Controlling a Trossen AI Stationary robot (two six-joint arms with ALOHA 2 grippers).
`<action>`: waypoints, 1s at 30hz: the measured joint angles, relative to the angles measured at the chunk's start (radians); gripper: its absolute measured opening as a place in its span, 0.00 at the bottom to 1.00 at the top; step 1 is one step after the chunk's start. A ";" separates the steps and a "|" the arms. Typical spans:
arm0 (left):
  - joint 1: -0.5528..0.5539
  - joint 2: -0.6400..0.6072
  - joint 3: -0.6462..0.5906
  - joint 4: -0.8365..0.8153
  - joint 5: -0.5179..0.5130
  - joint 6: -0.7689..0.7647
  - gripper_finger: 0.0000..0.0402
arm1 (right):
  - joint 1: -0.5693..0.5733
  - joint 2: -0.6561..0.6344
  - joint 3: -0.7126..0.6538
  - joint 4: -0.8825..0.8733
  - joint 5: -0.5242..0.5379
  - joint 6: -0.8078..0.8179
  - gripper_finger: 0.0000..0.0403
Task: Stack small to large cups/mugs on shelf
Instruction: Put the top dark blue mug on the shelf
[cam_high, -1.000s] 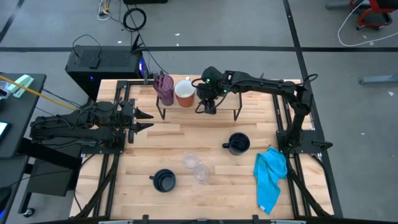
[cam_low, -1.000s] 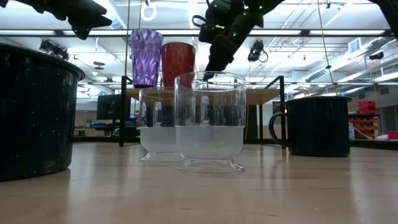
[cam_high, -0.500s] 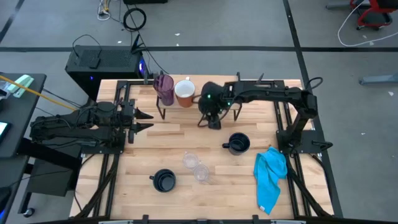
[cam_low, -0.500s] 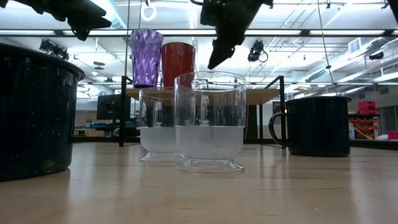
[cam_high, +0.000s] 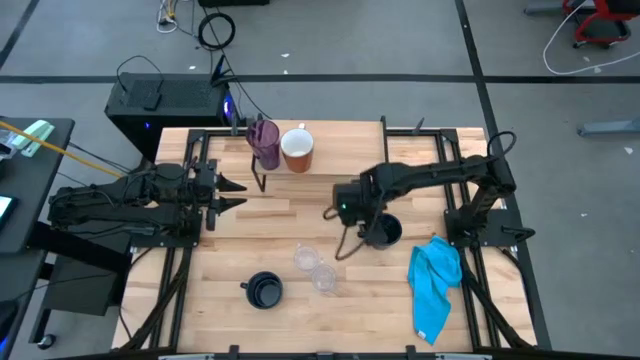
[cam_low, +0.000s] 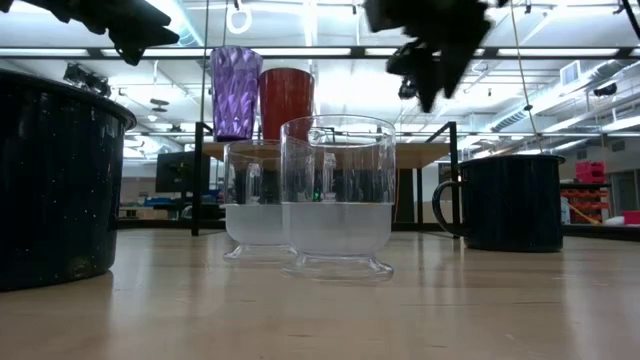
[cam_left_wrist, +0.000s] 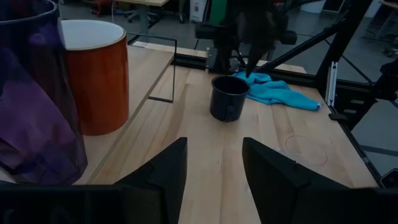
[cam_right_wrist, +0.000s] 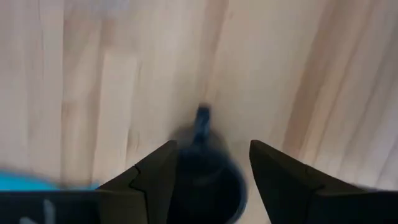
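**Right arm lining up on the black mug near the cloth**

So the right gripper (cam_high: 352, 213) is hanging over the black mug (cam_high: 381, 231) that sits toward the right side of the table (cam_high: 300, 205), just beside the blue cloth (cam_high: 436, 278). In the right wrist view the fingers (cam_right_wrist: 149, 177) are spread apart with nothing between them, and the mug (cam_right_wrist: 205, 180) sits right in the gap below, handle pointing away. Looks to me like it's centring itself so the fingers can drop around the rim or wall.

The shelf (cam_high: 330, 140) is along the back edge, and it already carries the purple tumbler (cam_high: 264, 142) and the orange-red mug (cam_high: 297, 149) side by side at its left end, touching or nearly so. My read is that leaves the rest of the plank free for whatever comes next.

Not yet on the shelf: the two small clear cups (cam_high: 313, 266) near the middle of the front half, sitting right next to each other, and a second black mug (cam_high: 263, 290) near the front edge, left of them.

The left gripper (cam_high: 228, 194) is parked at the left edge of the table, fingers (cam_left_wrist: 166, 169) apart and holding nothing, pointed across toward the shelf. It's just waiting, I'd guess, out of the way of the right arm.

Thing to watch: the cloth is close to that mug, so a sloppy descent could snag it.
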 joint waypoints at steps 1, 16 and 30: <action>0.000 0.000 0.000 0.000 0.000 0.000 0.40 | 0.017 0.000 0.000 -0.028 0.003 -0.009 0.52; 0.000 0.000 0.000 -0.001 0.000 -0.002 0.40 | 0.225 0.001 -0.167 -0.202 0.121 -0.168 0.41; 0.000 0.000 0.000 -0.001 0.000 -0.002 0.40 | 0.317 0.001 -0.332 -0.133 0.256 -0.299 0.38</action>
